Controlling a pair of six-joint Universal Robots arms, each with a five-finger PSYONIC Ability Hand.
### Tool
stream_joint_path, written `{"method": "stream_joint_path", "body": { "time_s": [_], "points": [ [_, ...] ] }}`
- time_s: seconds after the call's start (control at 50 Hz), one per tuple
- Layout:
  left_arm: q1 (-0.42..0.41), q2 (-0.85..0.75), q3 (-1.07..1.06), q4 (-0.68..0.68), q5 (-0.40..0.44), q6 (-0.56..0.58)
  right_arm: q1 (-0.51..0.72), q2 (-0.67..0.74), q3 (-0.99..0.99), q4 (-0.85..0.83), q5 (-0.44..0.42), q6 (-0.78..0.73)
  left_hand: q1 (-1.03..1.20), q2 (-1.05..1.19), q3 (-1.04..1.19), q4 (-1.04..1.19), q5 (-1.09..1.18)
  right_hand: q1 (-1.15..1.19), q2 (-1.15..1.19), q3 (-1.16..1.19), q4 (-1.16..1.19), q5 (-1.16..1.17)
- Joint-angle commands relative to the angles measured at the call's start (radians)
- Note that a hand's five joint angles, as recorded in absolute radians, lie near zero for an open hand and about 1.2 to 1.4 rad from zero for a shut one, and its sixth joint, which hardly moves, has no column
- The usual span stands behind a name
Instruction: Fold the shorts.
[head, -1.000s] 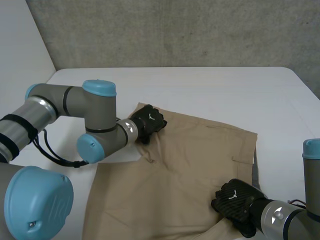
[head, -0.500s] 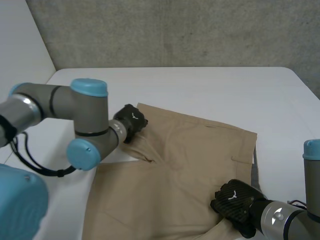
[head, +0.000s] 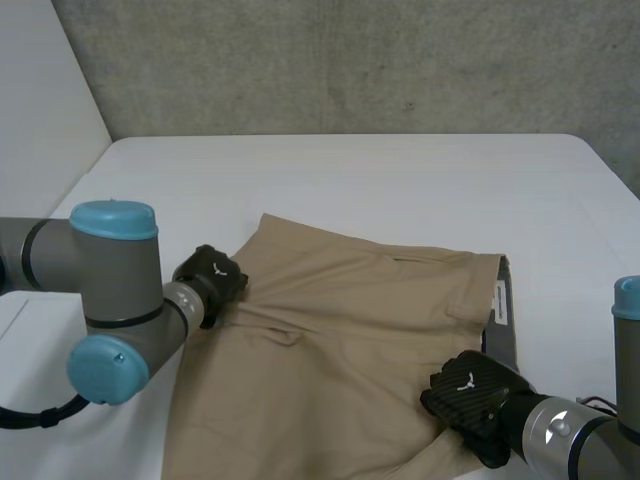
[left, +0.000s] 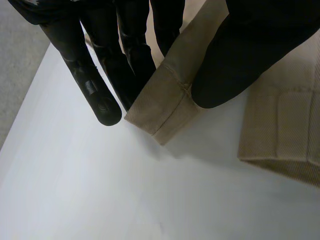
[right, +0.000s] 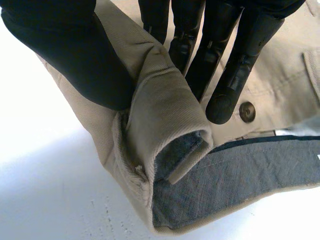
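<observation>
Tan cotton shorts (head: 350, 330) lie spread on the near half of the white desk (head: 350, 180). The left hand (head: 208, 280) pinches a hem corner at the left. The right hand (head: 470, 395) clamps the waistband corner, near right. The left hand is pulling its corner out to the left to spread the leg. A grey wall (head: 350, 60) stands far behind.

The left robot hand (left: 120, 45) pinches a hemmed corner of the tan shorts (left: 167, 105) between its thumb (left: 245, 55) and its straight fingers (left: 85, 75), thumb on one face of the cloth, fingers on the other. The stitched hem pokes out past the fingertips, casting a shadow on the white desk (left: 90, 190). Beside the thumb, another hemmed part of the shorts lies on the desk
</observation>
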Motion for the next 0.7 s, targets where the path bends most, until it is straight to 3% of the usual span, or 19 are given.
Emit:
{"method": "stream_joint_path", "body": {
  "time_s": [0.02, 0.08, 0.18, 0.3, 0.42, 0.58, 0.7],
  "points": [
    [0.005, 0.025, -0.057, 0.031, -0.02, -0.004, -0.001, -0.008, -0.002, -0.007, 0.0, 0.01, 0.042, -0.042, -0.035, -0.048, -0.008, 0.42, 0.225, 0.217, 0.207, 0.243],
    [-0.004, 0.052, -0.083, 0.054, -0.02, -0.004, 0.001, -0.008, -0.002, -0.013, 0.0, 0.011, -0.311, -0.394, -0.388, -0.4, -0.361, 0.42, 0.225, 0.217, 0.207, 0.243],
    [-0.003, 0.14, -0.107, 0.097, -0.026, -0.025, 0.004, -0.008, -0.005, -0.036, 0.0, 0.046, -0.478, -0.562, -0.556, -0.568, -0.529, 0.42, 0.225, 0.217, 0.207, 0.243],
    [0.005, 0.33, -0.138, 0.11, -0.027, -0.191, -0.01, -0.01, -0.016, -0.062, -0.015, 0.12, -0.531, -0.615, -0.609, -0.621, -0.582, 0.42, 0.225, 0.217, 0.207, 0.243],
    [-0.001, 0.506, -0.228, 0.087, -0.02, -0.361, -0.062, -0.01, -0.027, -0.127, -0.083, 0.243, -0.584, -0.668, -0.661, -0.674, -0.635, 0.42, 0.225, 0.217, 0.207, 0.243],
    [-0.038, 0.68, -0.402, -0.074, -0.018, -0.452, -0.113, -0.007, -0.034, -0.19, -0.086, 0.343, -0.605, -0.688, -0.682, -0.694, -0.655, 0.42, 0.225, 0.217, 0.207, 0.243],
    [-0.087, 0.721, -0.477, -0.179, -0.018, -0.508, -0.13, -0.007, -0.033, -0.213, -0.086, 0.344, -0.611, -0.694, -0.688, -0.7, -0.661, 0.42, 0.225, 0.217, 0.207, 0.243]
  ]
}}
